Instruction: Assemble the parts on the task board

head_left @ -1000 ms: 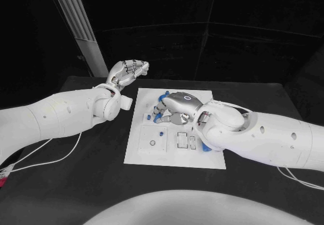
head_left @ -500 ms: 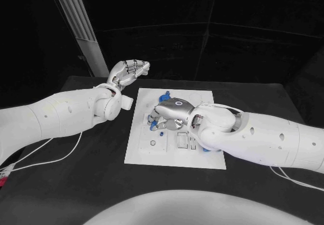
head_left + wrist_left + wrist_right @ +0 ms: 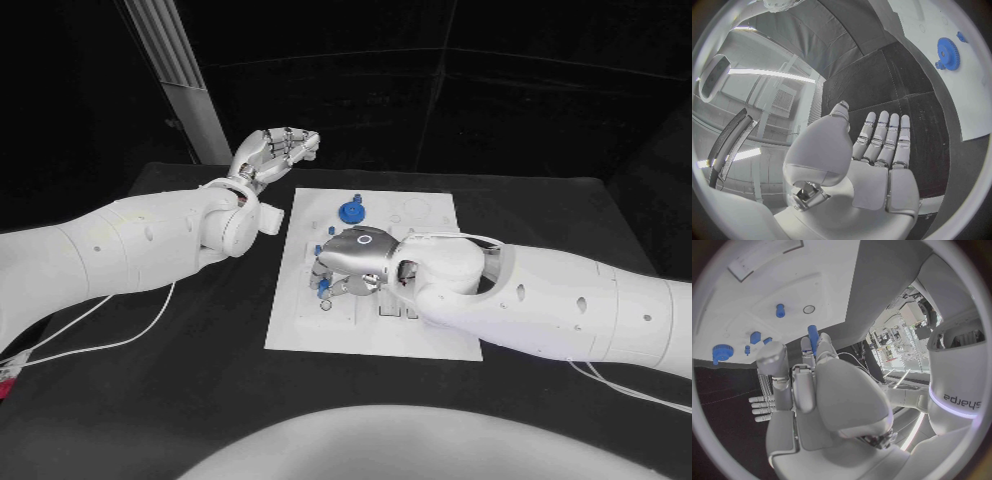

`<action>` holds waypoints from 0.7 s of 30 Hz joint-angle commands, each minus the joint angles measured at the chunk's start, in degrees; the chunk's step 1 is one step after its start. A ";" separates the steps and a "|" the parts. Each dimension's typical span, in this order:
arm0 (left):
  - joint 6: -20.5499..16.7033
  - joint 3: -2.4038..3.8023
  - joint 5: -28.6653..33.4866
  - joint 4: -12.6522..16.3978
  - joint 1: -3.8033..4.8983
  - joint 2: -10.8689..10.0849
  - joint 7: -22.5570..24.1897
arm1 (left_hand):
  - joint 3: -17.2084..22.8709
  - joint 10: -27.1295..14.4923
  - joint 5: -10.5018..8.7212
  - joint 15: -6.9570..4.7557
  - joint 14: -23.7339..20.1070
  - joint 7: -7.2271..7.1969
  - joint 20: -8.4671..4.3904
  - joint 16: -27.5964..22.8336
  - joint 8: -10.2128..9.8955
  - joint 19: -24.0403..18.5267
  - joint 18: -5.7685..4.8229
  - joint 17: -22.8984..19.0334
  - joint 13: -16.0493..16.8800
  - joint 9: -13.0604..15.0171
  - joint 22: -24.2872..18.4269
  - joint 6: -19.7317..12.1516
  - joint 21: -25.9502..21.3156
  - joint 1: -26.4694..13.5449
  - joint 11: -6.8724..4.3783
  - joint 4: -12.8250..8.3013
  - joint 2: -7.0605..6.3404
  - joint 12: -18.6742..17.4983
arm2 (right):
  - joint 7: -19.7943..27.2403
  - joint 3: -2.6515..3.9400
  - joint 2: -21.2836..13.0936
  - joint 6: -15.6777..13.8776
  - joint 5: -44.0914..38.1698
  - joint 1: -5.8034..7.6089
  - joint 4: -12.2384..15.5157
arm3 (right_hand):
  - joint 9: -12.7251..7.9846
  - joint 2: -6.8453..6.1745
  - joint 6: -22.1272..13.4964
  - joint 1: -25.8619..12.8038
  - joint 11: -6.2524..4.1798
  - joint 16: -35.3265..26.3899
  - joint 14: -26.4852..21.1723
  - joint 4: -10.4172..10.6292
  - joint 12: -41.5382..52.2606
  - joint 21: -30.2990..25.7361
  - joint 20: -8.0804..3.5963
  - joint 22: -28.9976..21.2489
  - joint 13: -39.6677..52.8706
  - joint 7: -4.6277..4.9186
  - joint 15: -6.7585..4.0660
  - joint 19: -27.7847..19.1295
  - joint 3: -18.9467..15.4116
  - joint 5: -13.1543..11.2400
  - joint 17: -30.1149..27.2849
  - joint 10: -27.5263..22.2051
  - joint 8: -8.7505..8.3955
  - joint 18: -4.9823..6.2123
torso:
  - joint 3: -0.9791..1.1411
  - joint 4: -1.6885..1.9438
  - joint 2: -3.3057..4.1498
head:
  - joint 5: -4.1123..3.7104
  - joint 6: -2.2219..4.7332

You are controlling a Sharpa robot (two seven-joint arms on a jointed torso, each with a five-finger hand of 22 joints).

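The white task board [image 3: 378,338] lies mid-table. A blue gear [image 3: 352,212] sits at its far end, also seen as the gear [image 3: 945,50] in the left wrist view. My right hand [image 3: 355,262] hovers over the board's middle left and pinches a blue peg [image 3: 812,334] between its fingertips. Below it on the board [image 3: 786,270] stand another blue peg [image 3: 780,310], a round hole [image 3: 809,309] and several small blue pieces [image 3: 754,336]. My left hand [image 3: 274,150] is raised off the board's far left corner, fingers straight and holding nothing.
Narrow slots [image 3: 389,300] and a square inset [image 3: 325,308] mark the board's near half. A white cable [image 3: 87,330] runs across the table at the left. A pale post [image 3: 180,70] stands behind the table's far left corner.
My right hand has moved toward the board's near left, uncovering the blue gear at the far end. The left hand has stayed put.
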 commanded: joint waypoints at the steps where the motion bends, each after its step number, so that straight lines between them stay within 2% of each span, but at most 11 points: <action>1: 0.54 0.02 0.07 0.05 0.10 -0.03 12.14 | -0.30 -0.35 0.18 -0.02 -0.44 4.63 -0.01 0.23 0.26 0.34 -1.01 -0.07 -0.09 -0.07 -0.09 -0.27 -0.25 0.34 0.14 -0.02 0.07 0.24 | 1.06 0.02 0.39 2.10 -2.90 -0.29 -0.29 | 0.09 -0.06 0.09 0.51 0.30 0.22 3.55 0.12 -0.30 -0.01 0.21 -0.03 -0.05 0.37 0.39 0.15 0.36 0.34 0.77 0.22 -0.03 0.00 | 0.00 0.04 0.03 | 0.06 0.00; 6: 0.49 0.02 0.07 0.04 0.10 -0.06 12.13 | -0.30 -0.35 0.18 -0.02 -0.44 4.63 -0.01 0.23 0.26 0.34 -1.01 -0.07 -0.09 -0.07 -0.09 -0.27 -0.25 0.34 0.14 -0.02 0.07 0.24 | 1.26 0.01 1.18 2.35 -4.46 -1.11 -0.80 | 0.07 -0.09 0.05 0.55 0.32 0.17 3.53 0.12 -0.39 -0.09 0.22 -0.06 -0.05 0.40 0.41 0.12 0.37 0.34 0.64 0.20 -0.08 0.01 | -0.05 0.00 -0.02 | 0.12 0.00; 11: 0.50 0.02 0.07 0.10 0.10 -0.08 12.12 | -0.30 -0.35 0.18 -0.02 -0.44 4.63 -0.01 0.23 0.26 0.34 -1.01 -0.07 -0.09 -0.07 -0.09 -0.27 -0.25 0.34 0.14 -0.02 0.07 0.24 | 1.38 0.01 2.04 3.00 -5.94 -1.73 -1.36 | 0.05 -0.11 0.01 0.60 0.34 0.19 3.53 0.11 -0.48 -0.17 0.24 -0.10 -0.05 0.41 0.44 0.09 0.38 0.34 0.68 0.18 -0.13 0.03 | 0.01 -0.01 0.02 | 0.12 0.00; 18: 0.49 0.02 0.07 0.10 0.10 -0.13 12.10 | -0.30 -0.35 0.18 -0.02 -0.44 4.63 -0.01 0.23 0.26 0.34 -1.01 -0.07 -0.09 -0.07 -0.09 -0.27 -0.25 0.34 0.14 -0.02 0.07 0.24 | 0.83 0.00 2.52 3.77 -6.97 -2.02 -1.95 | 0.04 -0.10 0.00 0.64 0.34 0.18 3.53 0.10 -0.52 -0.23 0.25 -0.13 -0.05 0.40 0.45 0.07 0.39 0.34 0.66 0.18 -0.15 0.04 | -0.02 -0.13 0.01 | 0.01 0.00; 21: 0.50 0.02 0.07 0.11 0.10 -0.12 12.09 | -0.30 -0.35 0.18 -0.02 -0.44 4.63 -0.01 0.23 0.26 0.34 -1.01 -0.07 -0.09 -0.07 -0.09 -0.27 -0.25 0.34 0.14 -0.02 0.07 0.24 | 0.15 0.00 2.44 4.02 -7.25 -2.06 -2.04 | 0.04 -0.10 0.00 0.64 0.34 0.18 3.53 0.10 -0.52 -0.23 0.25 -0.13 -0.05 0.40 0.45 0.07 0.39 0.34 0.66 0.18 -0.15 0.04 | -0.03 -0.04 0.01 | -0.14 0.00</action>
